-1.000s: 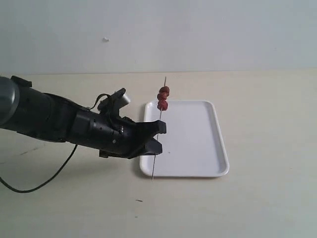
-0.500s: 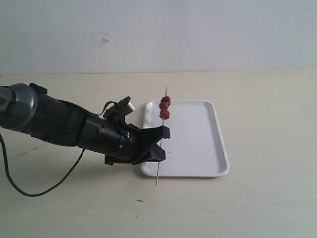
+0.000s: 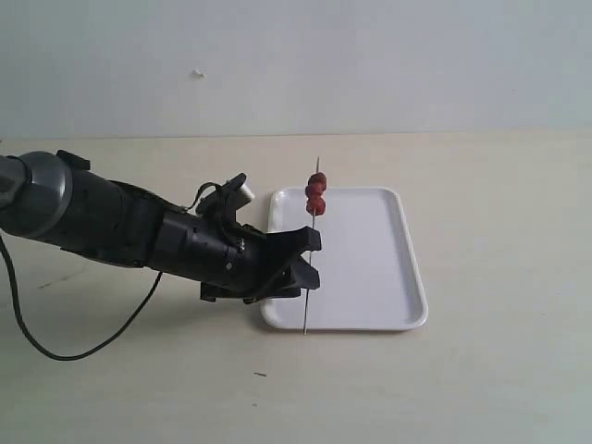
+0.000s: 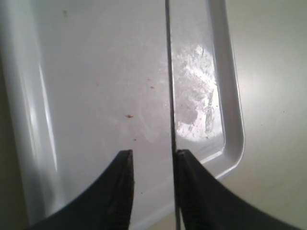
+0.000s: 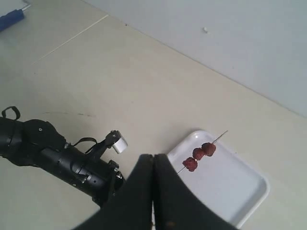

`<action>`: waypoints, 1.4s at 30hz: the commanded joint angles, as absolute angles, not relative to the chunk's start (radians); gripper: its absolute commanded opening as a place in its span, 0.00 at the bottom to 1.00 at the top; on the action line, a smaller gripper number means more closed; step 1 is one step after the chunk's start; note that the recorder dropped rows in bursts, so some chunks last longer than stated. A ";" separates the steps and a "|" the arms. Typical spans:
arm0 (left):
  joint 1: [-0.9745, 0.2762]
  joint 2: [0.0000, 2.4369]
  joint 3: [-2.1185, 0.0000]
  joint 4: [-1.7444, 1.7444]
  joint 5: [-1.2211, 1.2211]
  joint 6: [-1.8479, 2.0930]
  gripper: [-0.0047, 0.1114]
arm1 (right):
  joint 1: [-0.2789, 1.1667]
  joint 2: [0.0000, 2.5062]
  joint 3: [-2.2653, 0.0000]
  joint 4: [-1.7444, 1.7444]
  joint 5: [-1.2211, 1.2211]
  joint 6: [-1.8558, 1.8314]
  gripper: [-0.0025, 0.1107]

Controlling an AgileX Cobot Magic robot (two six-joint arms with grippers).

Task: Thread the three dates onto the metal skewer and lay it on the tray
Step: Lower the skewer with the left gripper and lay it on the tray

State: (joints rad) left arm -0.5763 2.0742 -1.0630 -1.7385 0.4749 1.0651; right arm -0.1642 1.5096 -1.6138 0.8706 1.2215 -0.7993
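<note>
Counting first, we are seeing three small, wrinkled, dark red dates (image 3: pixel 313 192) sitting in a touching row on one thin grey metal skewer (image 4: pixel 169 72). Under them one flat white rectangular tray (image 3: pixel 370 268) with a low rim is lying on a pale beige surface (image 3: pixel 481 370). Two pincers are showing, one on each arm.

Bare surface is lying open on every side of the tray, widest to its right and in front. Only the black left arm (image 3: pixel 111 227) is crowding the tray's left edge.

The skewer is running lengthwise over the tray's left part, with the dates near the far rim and the bare end poking past the near rim. We are not able to tell whether it is resting on the tray.

The left pincer (image 3: pixel 313 257) is standing spread around the skewer's bare lower stretch. The rod is lying against the inner face of one finger (image 4: pixel 196 191) and apart from the other. The right pincer (image 5: pixel 153 158) is hanging high above the scene, pressed together on nothing, well apart from the skewer.
</note>
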 commanded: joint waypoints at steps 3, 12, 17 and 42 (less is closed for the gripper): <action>-0.580 2.068 -1.073 -1.744 0.488 1.061 0.33 | -0.164 1.501 -1.610 0.879 1.221 -0.809 0.02; -0.578 2.068 -1.092 -1.744 0.495 1.091 0.38 | -0.164 1.501 -1.610 0.877 1.221 -0.810 0.02; -0.578 2.068 -1.096 -1.744 0.488 1.091 0.38 | -0.164 1.501 -1.610 0.877 1.221 -0.814 0.02; -0.576 1.982 -1.129 -1.618 0.567 1.249 0.30 | -0.164 1.501 -1.514 0.927 1.221 -0.928 0.02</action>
State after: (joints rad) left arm -0.5783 2.0357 -1.1200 -1.6177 0.5580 1.1729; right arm -0.1642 1.5078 -1.5652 0.8882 1.2215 -0.8734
